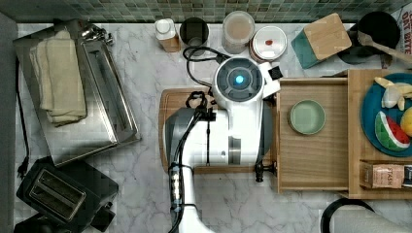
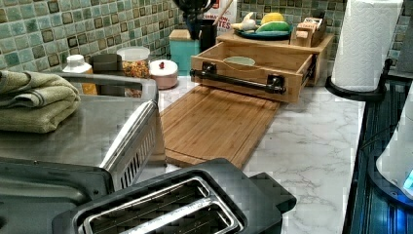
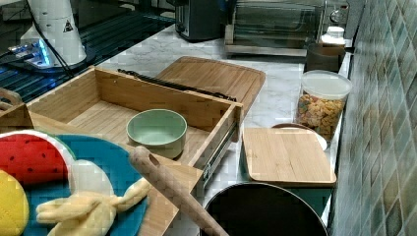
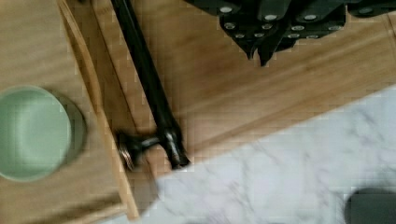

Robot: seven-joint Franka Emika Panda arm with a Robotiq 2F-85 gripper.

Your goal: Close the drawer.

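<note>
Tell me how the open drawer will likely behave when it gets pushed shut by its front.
The drawer looks like rigid wood on a metal side rail, so it should probably slide straight rather than flex. A push near one end of the black handle might skew it slightly. The loose green bowl inside may shift if it stops abruptly.

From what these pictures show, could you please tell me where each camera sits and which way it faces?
Top view: overhead, straight down on the counter; the arm covers the board.
Left view: low by the toaster, facing along the board to the open drawer.
Right view: past the drawer, facing back to the oven; the arm's base shows.
Wrist view: down on the handle; gripper over the board.
Shared: the green bowl.
</note>
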